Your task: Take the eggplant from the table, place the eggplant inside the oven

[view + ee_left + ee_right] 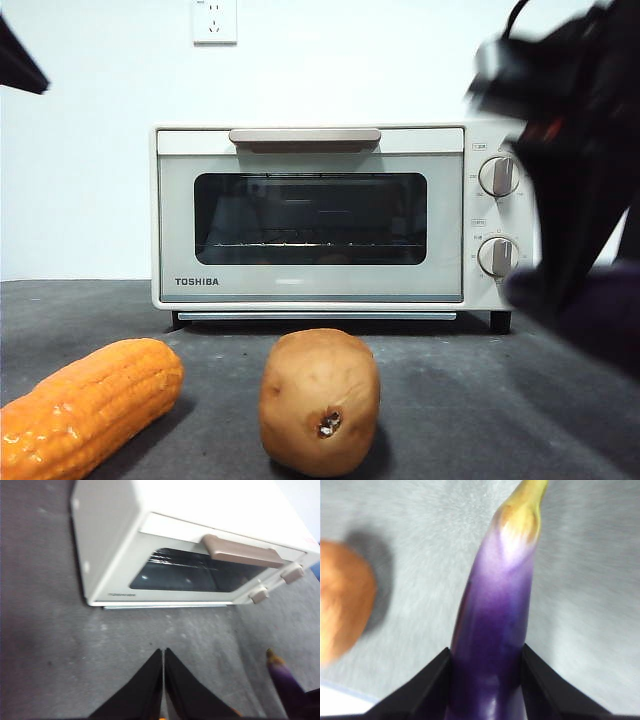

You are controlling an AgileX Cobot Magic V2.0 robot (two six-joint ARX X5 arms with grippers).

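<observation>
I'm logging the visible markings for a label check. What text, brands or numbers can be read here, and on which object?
"TOSHIBA": on the oven door's lower left corner, front view.
Small print beside the two knobs: too small to read.
Marking on the wall socket: too small to read.
The dark mark on the oven door in the left wrist view: too blurred to read.

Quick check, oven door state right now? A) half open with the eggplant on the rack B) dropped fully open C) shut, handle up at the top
C: the oven door sits flush with its handle at the top edge, and the eggplant is between the right gripper jaws, outside the oven.
</observation>
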